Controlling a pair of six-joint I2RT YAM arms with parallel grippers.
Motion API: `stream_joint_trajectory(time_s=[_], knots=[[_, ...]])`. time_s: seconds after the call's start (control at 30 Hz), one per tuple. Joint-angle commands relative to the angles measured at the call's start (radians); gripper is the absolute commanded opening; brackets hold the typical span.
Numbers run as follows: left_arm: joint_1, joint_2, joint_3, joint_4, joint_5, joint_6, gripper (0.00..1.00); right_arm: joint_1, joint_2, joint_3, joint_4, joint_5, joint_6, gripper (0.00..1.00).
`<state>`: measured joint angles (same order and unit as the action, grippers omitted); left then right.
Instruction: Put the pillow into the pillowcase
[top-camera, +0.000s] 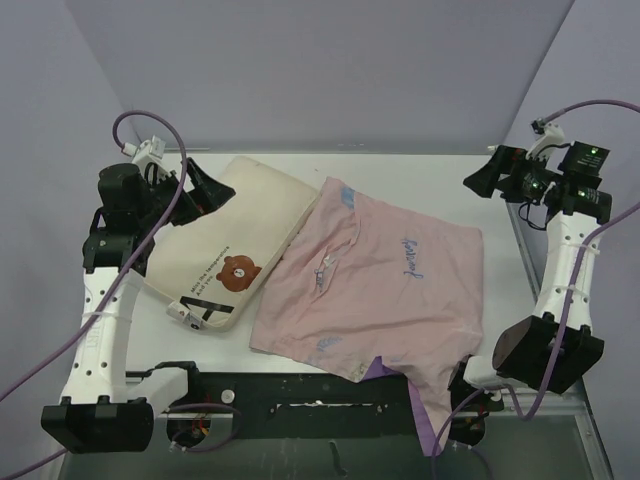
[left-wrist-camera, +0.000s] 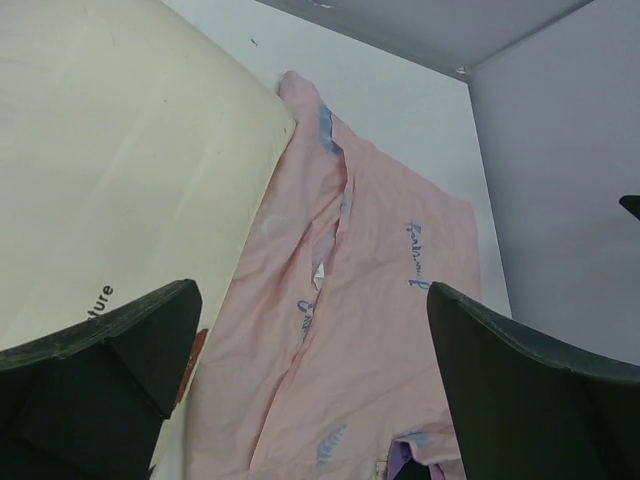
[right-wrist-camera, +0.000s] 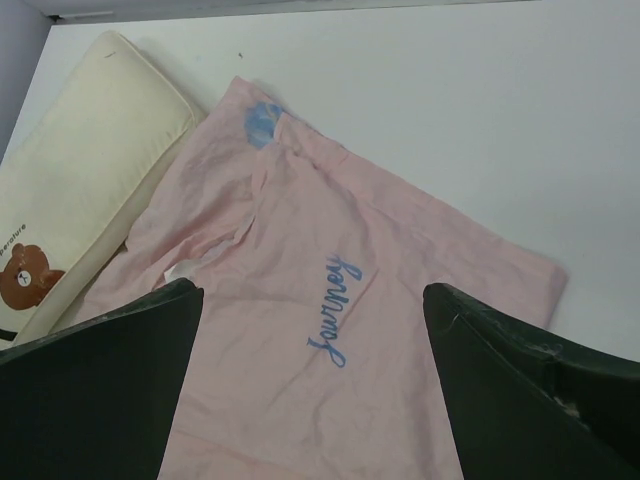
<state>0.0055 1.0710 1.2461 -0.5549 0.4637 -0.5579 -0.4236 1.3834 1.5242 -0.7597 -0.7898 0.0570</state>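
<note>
Pink pillowcase (top-camera: 380, 285) lies flat, pale side up, touching the cream pillow (top-camera: 225, 255). Nothing's inside yet, so the whole job's left. Left gripper (top-camera: 205, 188) and right gripper (top-camera: 490, 180) both gape wide, empty.

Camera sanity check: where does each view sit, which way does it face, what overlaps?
Top external: above and behind the arms, looking down on the white table; both arms show, left tool and right tool open.
Left wrist: on the left arm, over the plump cream bear-face pillow, facing the pale pink fabric pillowcase; own black fingers frame it.
Right wrist: on the right arm, looking across the pillowcase toward the pillow; own black fingers at bottom.
Shared: both wrist views catch the pillowcase's blue script lettering.
</note>
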Motion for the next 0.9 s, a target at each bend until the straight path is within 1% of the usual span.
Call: stream_joint_trajectory(time_s=[0.0,0.1,0.2,0.27,0.37,0.4,0.43,0.53,0.57,0.6,0.67,0.77,0.87], knots=[[-0.007,0.025,0.097,-0.063,-0.049,0.039,0.98,0.083,0.011,0.064,-0.015,0.123,0.002,0.98],[-0.009,0.038,0.107,-0.076,-0.059,0.044,0.98,0.139,0.008,0.045,-0.004,0.146,-0.013,0.98],[-0.011,0.046,0.097,-0.069,-0.067,0.041,0.98,0.196,-0.022,-0.005,0.016,0.102,-0.084,0.98],[-0.013,0.054,0.091,-0.070,-0.070,0.042,0.98,0.236,-0.042,-0.043,0.009,0.020,-0.194,0.98],[-0.027,0.077,0.088,-0.081,-0.061,0.064,0.98,0.285,-0.062,-0.111,-0.053,-0.105,-0.387,0.98],[-0.062,0.089,0.094,-0.091,-0.075,0.088,0.98,0.299,-0.065,-0.135,-0.073,-0.135,-0.434,0.98],[-0.113,0.102,0.105,-0.109,-0.119,0.125,0.98,0.314,-0.068,-0.162,-0.089,-0.166,-0.485,0.98],[-0.341,0.163,0.130,-0.156,-0.327,0.291,0.98,0.346,-0.069,-0.239,-0.112,-0.222,-0.640,0.98],[-0.411,0.192,0.135,-0.168,-0.378,0.343,0.98,0.352,-0.063,-0.263,-0.109,-0.219,-0.684,0.98],[-0.463,0.218,0.140,-0.176,-0.400,0.367,0.98,0.359,-0.055,-0.286,-0.106,-0.213,-0.740,0.98],[-0.557,0.275,0.144,-0.177,-0.421,0.392,0.98,0.369,-0.024,-0.322,-0.113,-0.178,-0.882,0.98],[-0.639,0.332,0.116,-0.099,-0.400,0.381,0.98,0.375,0.052,-0.320,-0.144,-0.112,-1.088,0.98],[-0.676,0.359,0.065,0.017,-0.367,0.344,0.98,0.378,0.158,-0.242,-0.159,-0.083,-1.125,0.98]])
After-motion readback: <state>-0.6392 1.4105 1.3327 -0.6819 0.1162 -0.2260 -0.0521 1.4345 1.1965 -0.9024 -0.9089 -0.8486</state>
